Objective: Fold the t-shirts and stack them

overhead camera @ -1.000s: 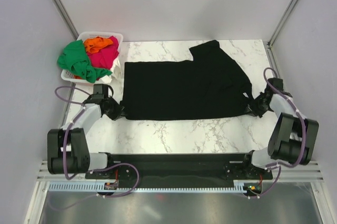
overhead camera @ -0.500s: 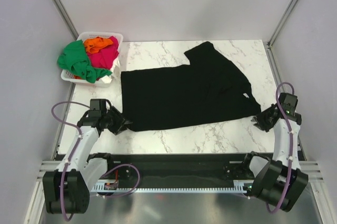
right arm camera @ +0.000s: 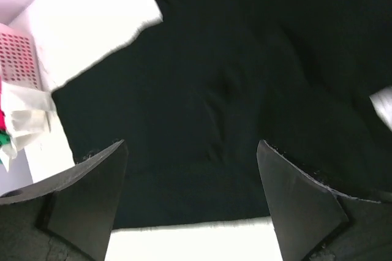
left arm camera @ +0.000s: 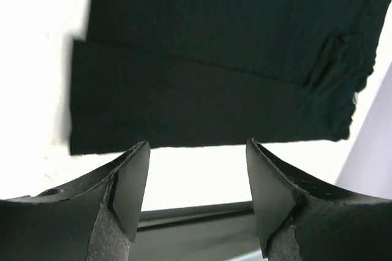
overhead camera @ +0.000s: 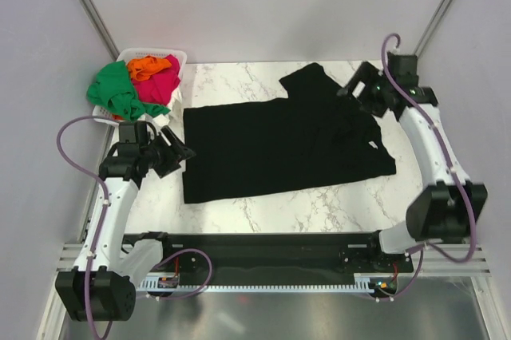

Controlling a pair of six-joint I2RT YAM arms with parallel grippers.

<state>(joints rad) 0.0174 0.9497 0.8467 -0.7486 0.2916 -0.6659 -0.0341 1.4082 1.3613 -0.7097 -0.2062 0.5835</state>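
The black t-shirt point(overhead camera: 279, 144) lies spread nearly flat across the middle of the marble table point(overhead camera: 319, 204), with one sleeve point(overhead camera: 307, 81) sticking out toward the upper centre of the top view. The green tee point(overhead camera: 116, 92), the orange tee point(overhead camera: 144, 66) and the pink-red tee point(overhead camera: 164, 81) sit bunched together in the white basket point(overhead camera: 177, 57) at the upper left.

The left gripper point(overhead camera: 177, 154) hangs just beside the shirt's left edge. Its wrist view shows the jaws apart and empty, with the cloth's lower edge beyond the fingertips point(left arm camera: 131, 187). The right gripper point(overhead camera: 353, 88) is at the upper right, over the shirt near the sleeve, and its jaws are likewise wide apart with nothing between them.

The shirt looks light, limp and thin, so it will likely sag and drape from wherever it is pinched and hold no shape of its own. It should grip well against the pads, but it will probably drag and wrinkle on the table if pulled from a single point. The best holds appear to be two corners or edge points of one side, one per arm, lifted together so that the fold falls straight
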